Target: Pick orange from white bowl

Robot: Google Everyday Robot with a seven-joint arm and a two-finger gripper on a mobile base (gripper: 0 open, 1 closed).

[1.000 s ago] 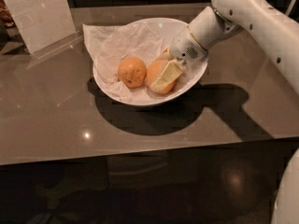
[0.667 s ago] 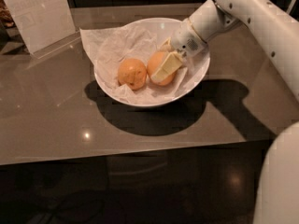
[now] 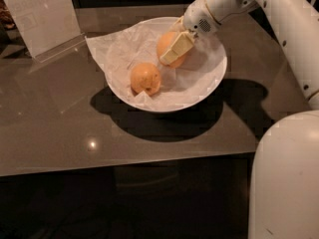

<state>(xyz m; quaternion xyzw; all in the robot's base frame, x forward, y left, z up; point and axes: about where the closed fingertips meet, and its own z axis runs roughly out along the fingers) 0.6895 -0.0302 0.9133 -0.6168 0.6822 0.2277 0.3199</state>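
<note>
Camera view: the white two-finger gripper (image 3: 173, 51) is clenched on the smooth, pale round orange (image 3: 165, 41). The fruit has risen from beside the darker, mottled orange (image 3: 145, 77) since a second ago, and is still over the glossy white bowl (image 3: 217, 81) lined with crumpled paper (image 3: 122, 49). A clear sign stand (image 3: 42, 19) sits rear-left on the grey table (image 3: 60, 113).
</note>
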